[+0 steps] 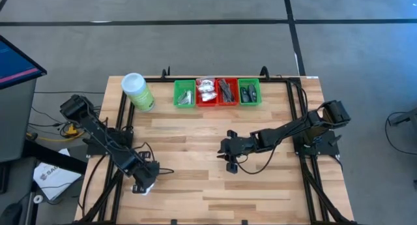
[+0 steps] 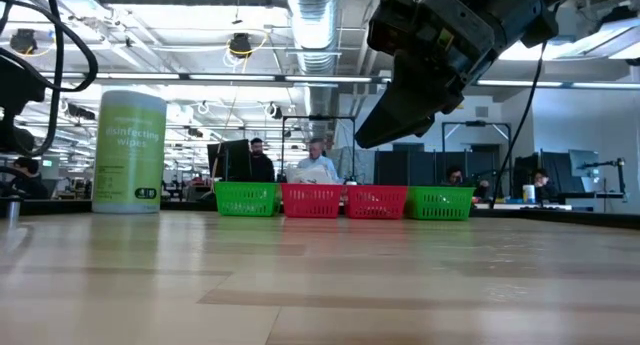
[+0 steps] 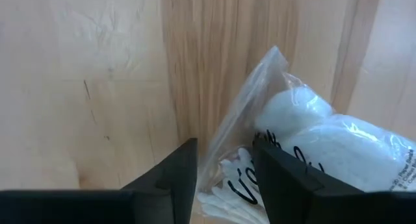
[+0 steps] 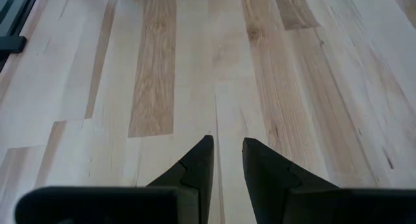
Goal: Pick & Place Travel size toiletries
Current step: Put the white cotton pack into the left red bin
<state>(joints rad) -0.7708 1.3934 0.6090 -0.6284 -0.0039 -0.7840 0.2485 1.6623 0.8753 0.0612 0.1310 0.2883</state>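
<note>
From above, we see our left gripper low at the wooden surface's near-left corner, over a white packet; our right gripper hovers mid-surface. More toiletries fill the trays far ahead of both.

Our left wrist view shows the fingers apart, straddling the clear crinkly packet's edge, most of it beside one finger.

Our right wrist view shows fingers slightly apart, holding nothing above bare wood.

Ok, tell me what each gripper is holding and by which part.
The left gripper straddles the edge of a clear packet of cotton items, but a firm hold cannot be told. The right gripper holds nothing.
</note>
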